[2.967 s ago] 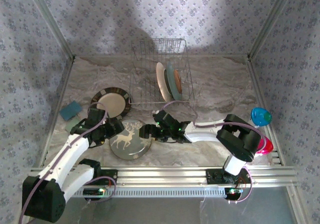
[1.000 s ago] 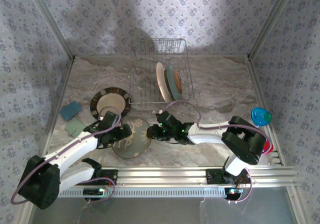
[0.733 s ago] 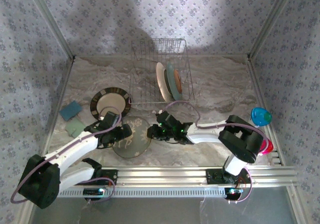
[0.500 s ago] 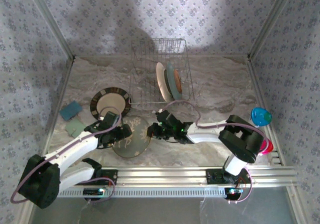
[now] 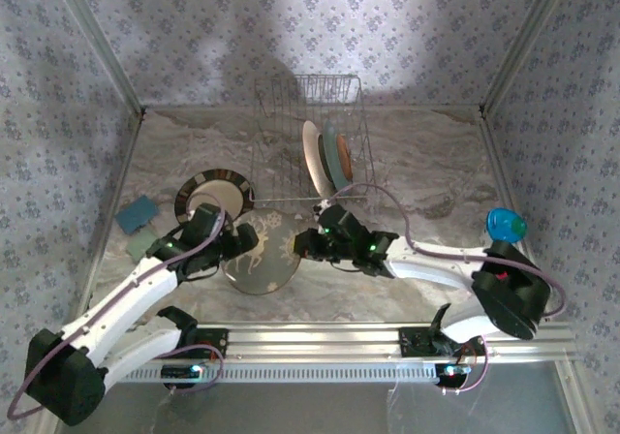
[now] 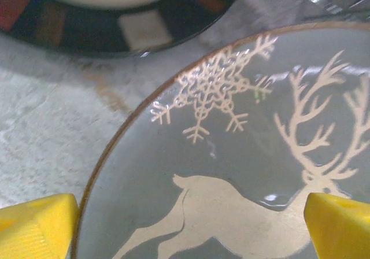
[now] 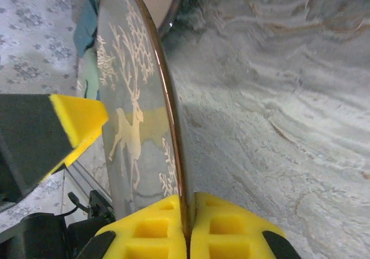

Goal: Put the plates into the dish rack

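Note:
My right gripper (image 7: pixel 188 231) is shut on the rim of the grey reindeer plate (image 7: pixel 130 114), which is tilted up on edge. Seen from above, that plate (image 5: pixel 258 252) hangs between the two grippers, with the right gripper (image 5: pixel 301 245) at its right rim. My left gripper (image 6: pixel 188 230) stands open over the plate's face (image 6: pixel 243 155), one yellow fingertip (image 6: pixel 34 224) at each side. The dark striped plate (image 5: pixel 215 200) lies flat to the far left. In the wire dish rack (image 5: pixel 276 134) a cream plate (image 5: pixel 311 158) and a pale teal plate (image 5: pixel 331 168) stand on edge.
Two teal sponges (image 5: pixel 138 213) lie near the left wall. A blue cup (image 5: pixel 506 226) sits by the right wall, next to the right arm's elbow. The metal rail (image 5: pixel 320 335) runs along the near edge. The rack's left slots are free.
My right gripper has shut on the reindeer plate's rim and tipped it up off the table. The right arm's elbow has swung right and the left gripper has shifted slightly away.

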`<move>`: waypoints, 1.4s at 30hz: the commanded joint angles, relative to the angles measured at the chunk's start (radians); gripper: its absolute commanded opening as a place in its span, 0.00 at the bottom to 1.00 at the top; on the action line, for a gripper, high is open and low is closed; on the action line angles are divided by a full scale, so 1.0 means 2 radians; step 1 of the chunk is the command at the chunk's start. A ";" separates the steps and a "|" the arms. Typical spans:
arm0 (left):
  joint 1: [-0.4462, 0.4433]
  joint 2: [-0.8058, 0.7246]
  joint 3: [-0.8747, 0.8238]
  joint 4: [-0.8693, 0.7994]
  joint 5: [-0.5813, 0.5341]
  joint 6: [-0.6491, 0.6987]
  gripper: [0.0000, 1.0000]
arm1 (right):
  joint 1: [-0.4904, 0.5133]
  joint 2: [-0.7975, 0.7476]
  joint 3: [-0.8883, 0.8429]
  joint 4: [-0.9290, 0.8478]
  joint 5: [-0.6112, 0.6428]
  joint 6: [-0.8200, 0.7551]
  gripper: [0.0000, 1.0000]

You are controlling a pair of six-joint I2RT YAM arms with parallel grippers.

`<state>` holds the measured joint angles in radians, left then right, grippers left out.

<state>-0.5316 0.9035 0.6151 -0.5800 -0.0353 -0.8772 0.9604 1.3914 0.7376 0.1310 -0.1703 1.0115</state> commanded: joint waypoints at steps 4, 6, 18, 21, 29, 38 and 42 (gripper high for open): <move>-0.002 0.007 0.037 0.000 0.013 0.020 0.99 | -0.022 -0.061 0.008 -0.061 -0.010 -0.041 0.00; -0.003 0.012 0.036 0.005 0.014 0.020 0.99 | -0.026 -0.073 0.007 -0.066 -0.013 -0.043 0.00; 0.040 0.015 0.103 -0.039 0.025 0.059 0.99 | -0.026 -0.114 0.080 -0.186 0.000 -0.075 0.00; 0.078 0.021 0.143 -0.061 0.054 0.083 0.99 | -0.020 -0.117 0.135 -0.247 0.023 -0.095 0.00; 0.145 0.078 0.274 -0.111 0.093 0.150 0.99 | -0.015 -0.052 0.355 -0.376 0.126 -0.161 0.00; 0.212 0.154 0.373 -0.136 0.142 0.184 0.99 | -0.011 0.071 0.560 -0.462 0.299 -0.203 0.00; 0.226 0.183 0.401 -0.140 0.148 0.198 0.99 | 0.002 0.118 0.613 -0.478 0.394 -0.196 0.00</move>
<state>-0.0921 1.2488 1.3716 -0.8188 0.2230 -0.5297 0.9432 1.5990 1.8648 -0.8356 0.3988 0.6273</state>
